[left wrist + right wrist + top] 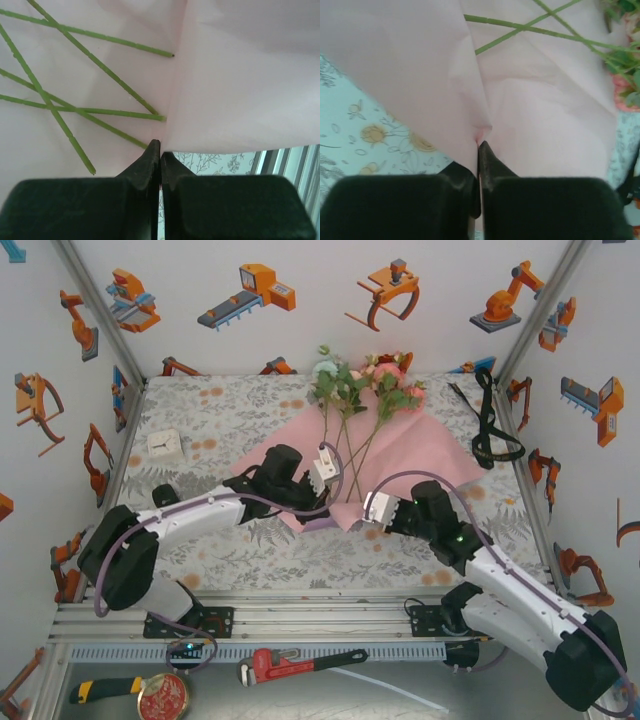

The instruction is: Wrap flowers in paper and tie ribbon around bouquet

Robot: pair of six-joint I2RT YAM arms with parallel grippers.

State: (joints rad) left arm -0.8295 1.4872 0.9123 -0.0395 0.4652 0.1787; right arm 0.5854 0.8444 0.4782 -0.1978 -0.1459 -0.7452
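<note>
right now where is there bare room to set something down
Free: floral table cover far left, between the small white square box and the pink paper sheet, and the near strip short of the paper. Crowded: the middle, where artificial flowers lie on the paper, left gripper and right gripper pinching it; black fabric ribbon by the right wall.

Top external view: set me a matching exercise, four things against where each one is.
Things:
1 flowers
2 ribbon
3 pipe wrench
4 right hand

Places:
A on the near ledge, below the table
B lying on the pink paper
C shut on the paper's near edge
D at the table's far right edge

Pairs: 1-B, 2-D, 3-A, 4-C.
</note>
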